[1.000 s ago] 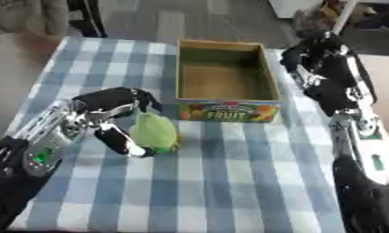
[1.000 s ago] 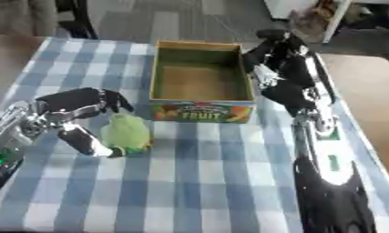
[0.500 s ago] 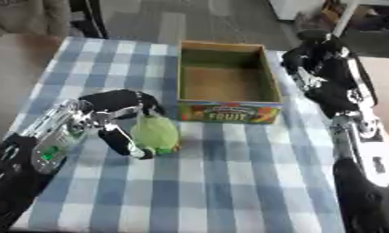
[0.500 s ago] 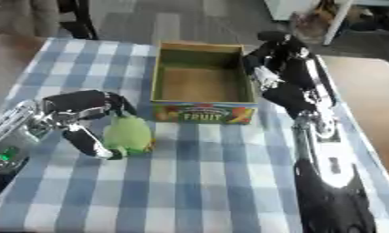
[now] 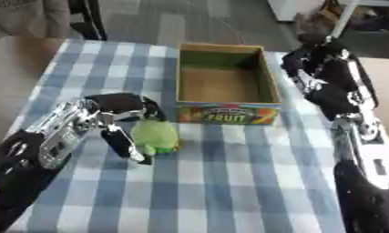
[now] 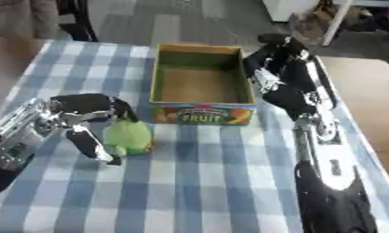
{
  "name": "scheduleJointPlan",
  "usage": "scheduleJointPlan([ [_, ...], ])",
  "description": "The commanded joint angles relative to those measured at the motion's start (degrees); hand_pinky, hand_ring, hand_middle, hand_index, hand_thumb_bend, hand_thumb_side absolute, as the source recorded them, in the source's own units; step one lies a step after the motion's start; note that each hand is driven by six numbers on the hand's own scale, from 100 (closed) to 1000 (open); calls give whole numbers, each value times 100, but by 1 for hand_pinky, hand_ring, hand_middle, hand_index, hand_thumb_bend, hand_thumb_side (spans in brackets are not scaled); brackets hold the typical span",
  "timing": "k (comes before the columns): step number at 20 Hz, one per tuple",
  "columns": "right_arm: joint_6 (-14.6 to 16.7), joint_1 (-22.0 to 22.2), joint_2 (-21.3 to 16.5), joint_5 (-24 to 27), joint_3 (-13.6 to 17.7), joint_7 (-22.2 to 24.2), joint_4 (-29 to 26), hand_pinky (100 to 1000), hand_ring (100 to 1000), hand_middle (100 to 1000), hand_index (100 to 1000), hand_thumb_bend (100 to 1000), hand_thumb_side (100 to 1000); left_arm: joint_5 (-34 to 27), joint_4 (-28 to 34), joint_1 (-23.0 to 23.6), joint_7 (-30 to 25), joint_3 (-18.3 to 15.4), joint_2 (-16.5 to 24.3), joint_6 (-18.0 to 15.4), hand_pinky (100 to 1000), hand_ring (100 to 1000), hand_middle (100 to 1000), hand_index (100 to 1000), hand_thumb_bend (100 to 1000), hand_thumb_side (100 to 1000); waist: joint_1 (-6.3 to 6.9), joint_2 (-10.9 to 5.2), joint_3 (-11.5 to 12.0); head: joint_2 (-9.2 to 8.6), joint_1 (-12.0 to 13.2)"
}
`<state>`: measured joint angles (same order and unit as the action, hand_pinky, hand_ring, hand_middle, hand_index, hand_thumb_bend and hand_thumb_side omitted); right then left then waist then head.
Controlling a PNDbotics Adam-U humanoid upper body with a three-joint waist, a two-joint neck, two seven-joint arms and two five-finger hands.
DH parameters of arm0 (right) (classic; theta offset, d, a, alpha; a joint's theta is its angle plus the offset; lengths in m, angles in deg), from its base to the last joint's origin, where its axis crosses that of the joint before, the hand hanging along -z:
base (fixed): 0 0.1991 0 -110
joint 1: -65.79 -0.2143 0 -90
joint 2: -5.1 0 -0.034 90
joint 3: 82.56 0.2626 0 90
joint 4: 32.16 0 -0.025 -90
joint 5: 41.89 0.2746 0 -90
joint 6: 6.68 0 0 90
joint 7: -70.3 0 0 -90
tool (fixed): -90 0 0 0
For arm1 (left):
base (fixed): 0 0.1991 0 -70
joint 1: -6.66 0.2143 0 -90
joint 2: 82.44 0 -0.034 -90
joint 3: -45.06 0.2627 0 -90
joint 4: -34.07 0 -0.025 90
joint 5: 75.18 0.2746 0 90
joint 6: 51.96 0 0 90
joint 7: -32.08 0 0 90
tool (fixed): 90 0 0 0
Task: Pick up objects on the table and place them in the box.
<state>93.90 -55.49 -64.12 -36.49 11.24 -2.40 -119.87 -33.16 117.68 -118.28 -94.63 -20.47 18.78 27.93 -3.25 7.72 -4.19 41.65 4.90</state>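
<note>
The left hand (image 5: pixel 121 109) curls around a green fruit (image 5: pixel 155 135) on the checked tablecloth (image 5: pixel 229 182), just left of the box (image 5: pixel 226 86). The right eye view shows more tabletop beyond the right hand (image 6: pixel 281 75), curled, empty, beside the box. Little has changed since earlier.

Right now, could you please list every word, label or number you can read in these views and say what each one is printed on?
"FRUIT": on the colourful front panel of the box, facing the camera.
Smaller print above that word on the same panel is too blurred to read.
No readable text shows on the green fruit, the checked tablecloth or the robot's arms.
</note>
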Motion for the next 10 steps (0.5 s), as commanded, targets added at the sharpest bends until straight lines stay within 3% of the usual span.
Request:
scheduleJointPlan([
  [1, 5, -99, -27, -10, -11, 17, -141, 591, 595, 470, 710, 350, 100, 62, -15, -100, -24, 5, 84, -79, 672, 703, 737, 813, 461, 369, 35, -73, -8, -54, 5],
  [6, 0, -93, -23, -12, -15, 21, -149, 591, 594, 471, 710, 348, 100, 75, -62, -84, -120, 22, 90, -207, 648, 654, 704, 800, 403, 369, 46, -72, -13, -68, -2],
  [10, -2, -98, -20, -11, -18, 18, -152, 591, 594, 470, 710, 348, 100, 94, -95, -75, -402, 34, 90, -380, 663, 682, 729, 819, 480, 399, 44, -74, -11, -77, -7],
])
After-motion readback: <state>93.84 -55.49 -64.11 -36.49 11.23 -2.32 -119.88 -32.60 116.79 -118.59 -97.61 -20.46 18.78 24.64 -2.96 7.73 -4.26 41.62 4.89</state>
